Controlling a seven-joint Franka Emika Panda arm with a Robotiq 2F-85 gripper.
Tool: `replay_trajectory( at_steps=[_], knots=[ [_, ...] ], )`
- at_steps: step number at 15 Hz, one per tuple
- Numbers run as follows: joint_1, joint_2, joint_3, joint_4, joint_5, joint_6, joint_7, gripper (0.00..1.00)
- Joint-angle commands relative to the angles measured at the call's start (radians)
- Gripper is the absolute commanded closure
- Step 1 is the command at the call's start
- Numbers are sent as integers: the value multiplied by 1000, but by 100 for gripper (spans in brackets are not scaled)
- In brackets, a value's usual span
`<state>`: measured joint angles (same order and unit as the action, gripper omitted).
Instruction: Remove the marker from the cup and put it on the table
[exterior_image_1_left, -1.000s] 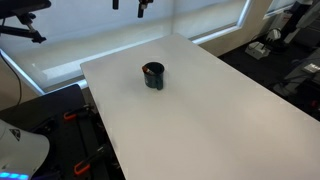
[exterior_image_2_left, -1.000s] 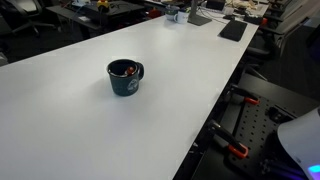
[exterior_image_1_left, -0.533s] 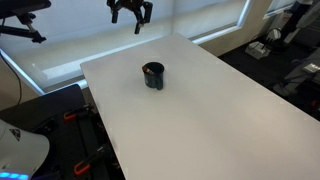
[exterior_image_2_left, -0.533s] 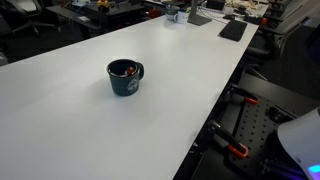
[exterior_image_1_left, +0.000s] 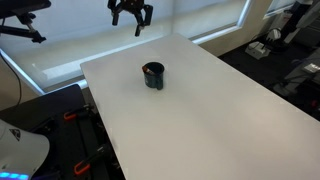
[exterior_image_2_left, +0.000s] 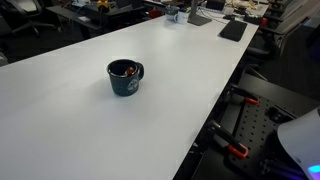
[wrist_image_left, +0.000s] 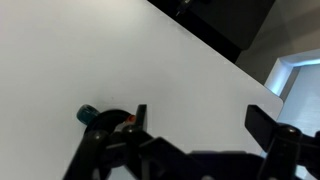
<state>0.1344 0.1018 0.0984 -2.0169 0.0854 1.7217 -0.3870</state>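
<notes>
Orange-red marker (exterior_image_1_left: 147, 69) sits inside the dark cup (exterior_image_1_left: 153, 78) on the white table (exterior_image_1_left: 200, 120), well apart from the raised gripper (exterior_image_1_left: 131, 20), whose fingers are spread wide and hold nothing.

Black jaws with angular linkages and blunt square tips (wrist_image_left: 262, 122)

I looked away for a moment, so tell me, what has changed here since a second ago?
The gripper came down from the top edge of an exterior view, then held for the last half second, open and empty, well above the cup. Nothing was grasped or let go. The cup has not moved on the table, and the marker is still inside it.
</notes>
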Motion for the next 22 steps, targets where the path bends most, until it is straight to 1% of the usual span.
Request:
replay_trajectory(
  at_steps=[1,5,6,13,16,19,20,21,22],
  knots=[
    [-13,19,11,3,-7,-22,-1,0],
    [-25,46,6,-10,-5,-47,-2,0],
    [-22,42,12,-4,-1,-21,2,0],
    [-31,56,11,-9,-1,-24,2,0],
    [-26,64,3,-6,-91,-38,49,0],
    [-25,78,3,1,-181,-42,51,0],
    [-28,86,4,5,-192,-40,37,0],
    [-33,75,8,-9,-162,-24,29,0],
    [-33,79,8,-9,-172,-24,29,0]
  ],
)
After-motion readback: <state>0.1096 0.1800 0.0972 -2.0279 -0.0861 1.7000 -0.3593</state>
